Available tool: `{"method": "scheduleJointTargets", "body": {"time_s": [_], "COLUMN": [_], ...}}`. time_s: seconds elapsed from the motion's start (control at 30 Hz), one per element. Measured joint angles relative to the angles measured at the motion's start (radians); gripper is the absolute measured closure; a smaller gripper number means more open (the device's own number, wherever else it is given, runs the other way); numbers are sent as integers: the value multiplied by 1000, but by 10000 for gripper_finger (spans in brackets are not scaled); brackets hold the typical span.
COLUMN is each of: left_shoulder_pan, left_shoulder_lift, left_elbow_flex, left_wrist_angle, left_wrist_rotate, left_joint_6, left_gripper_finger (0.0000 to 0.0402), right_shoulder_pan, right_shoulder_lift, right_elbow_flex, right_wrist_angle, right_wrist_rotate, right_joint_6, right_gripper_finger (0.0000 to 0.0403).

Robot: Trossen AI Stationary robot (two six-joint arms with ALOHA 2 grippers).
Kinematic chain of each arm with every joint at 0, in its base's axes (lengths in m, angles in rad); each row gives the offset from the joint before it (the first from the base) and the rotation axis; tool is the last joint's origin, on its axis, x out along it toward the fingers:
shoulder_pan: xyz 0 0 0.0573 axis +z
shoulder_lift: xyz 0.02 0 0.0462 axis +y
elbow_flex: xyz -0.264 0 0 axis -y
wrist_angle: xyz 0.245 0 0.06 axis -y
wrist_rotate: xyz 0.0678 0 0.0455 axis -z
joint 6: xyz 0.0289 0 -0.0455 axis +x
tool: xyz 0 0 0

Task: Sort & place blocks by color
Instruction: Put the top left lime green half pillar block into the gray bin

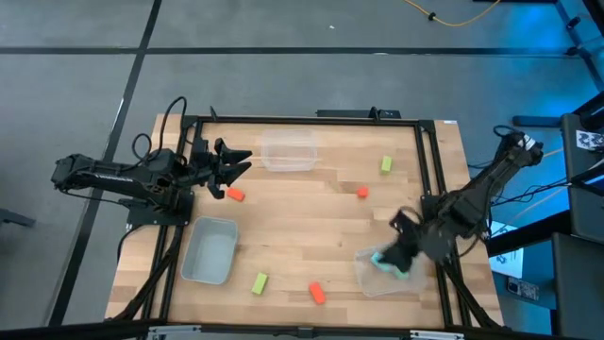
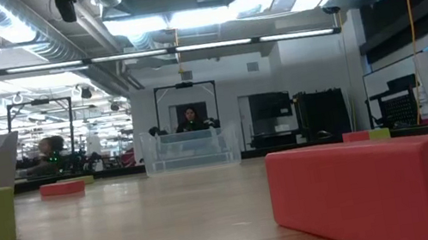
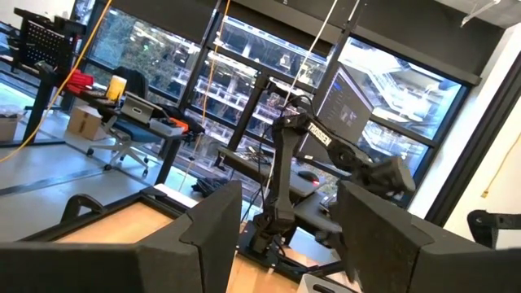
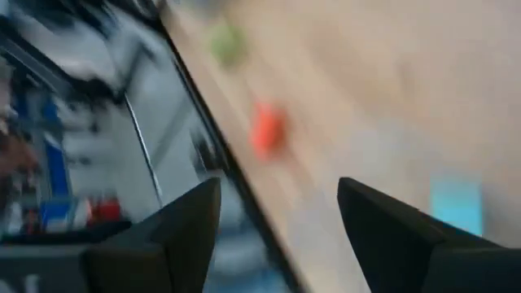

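The wooden table (image 1: 311,227) carries two clear bins, one grey bin and scattered blocks. The right gripper (image 1: 396,247) hangs over the bin (image 1: 370,280) near the table's front right corner, and the cyan blocks (image 1: 389,264) lie inside that bin, partly hidden under the arm. In the right wrist view its two fingers (image 4: 183,236) stand apart with nothing between them; that view is blurred. The left gripper (image 1: 241,161) sits above the table's left edge toward the back, its fingers (image 3: 216,224) apart and empty.

An orange-red block (image 1: 235,195) lies just beside the left gripper. A second orange-red block (image 1: 362,192) lies right of the middle, and a third (image 1: 317,294) near the front edge. One yellow-green block (image 1: 386,165) is toward the back right, another (image 1: 260,282) near the front edge, close to the bin (image 1: 209,251) at the front left. A third bin (image 1: 289,152) stands at the back edge, near the middle. These two bins hold no blocks.

In the low view, a person (image 2: 190,119) shows in the room behind the table.
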Motion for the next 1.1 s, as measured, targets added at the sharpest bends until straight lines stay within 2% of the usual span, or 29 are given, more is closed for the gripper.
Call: {"method": "scheduleJointTargets", "body": {"time_s": [0.13, 0.27, 0.37, 0.5, 0.63, 0.83, 0.97, 1.1], "left_shoulder_pan": [0, 0, 0, 0, 0, 0, 0, 0], "left_shoulder_lift": [0, 0, 0, 0, 0, 0, 0, 0], "left_elbow_flex": [0, 0, 0, 0, 0, 0, 0, 0], "left_wrist_angle": [0, 0, 0, 0, 0, 0, -1, -17], "left_wrist_rotate": [0, -2, -3, -3, -3, -3, -4, -4], "left_joint_6": [0, -1, 0, -1, -4, -4, 0, 1], "left_gripper_finger": [206, 206, 206, 206, 206, 206, 206, 206], "right_shoulder_pan": [-165, -358, -479, -614, -718, -833, -855, -855], "right_shoulder_lift": [-4, 0, 0, 1, 0, -3, -4, -4], "right_elbow_flex": [0, 0, 0, 0, -28, -232, -304, -308], "right_wrist_angle": [179, 319, 412, 446, 501, 926, 1159, 1180], "right_wrist_rotate": [127, 132, 38, -148, -284, -433, -447, -447], "right_joint_6": [-333, -563, -731, -918, -1018, -1023, -1038, -1165], "right_gripper_finger": [151, 151, 151, 151, 151, 151, 151, 151]}}
